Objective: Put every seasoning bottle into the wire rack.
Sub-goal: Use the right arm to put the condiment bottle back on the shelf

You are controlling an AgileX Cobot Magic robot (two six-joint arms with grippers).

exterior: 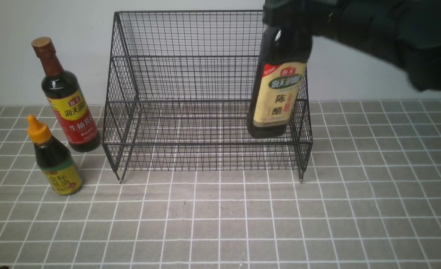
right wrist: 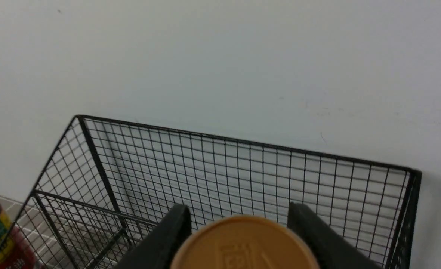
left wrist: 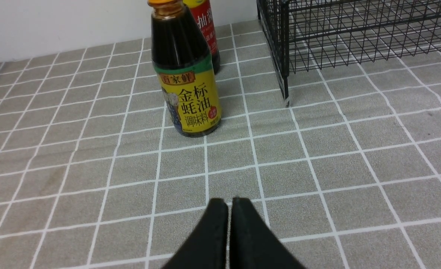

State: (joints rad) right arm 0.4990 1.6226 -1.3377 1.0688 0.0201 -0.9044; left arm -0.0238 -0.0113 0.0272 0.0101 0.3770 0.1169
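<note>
My right pincer (right wrist: 239, 213) gripped the broad beige-labelled, tan-capped bottle (exterior: 276, 97), raised at the right end of the black wire-mesh rack (exterior: 168, 56) (nothing racked yet). The tall brown-capped bottle (exterior: 65, 101) and short orange-nozzled bottle (exterior: 54, 164) stood on the grey tiled surface (exterior: 243, 224); my left pincer (left wrist: 230, 203) was closed, empty.

Rack (exterior: 205, 144) top open, L end free

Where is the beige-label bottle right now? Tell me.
Front view, right of centre: the beige-label bottle hangs in the air, held by its cap in the right gripper, at the right end of the wire rack.
</note>
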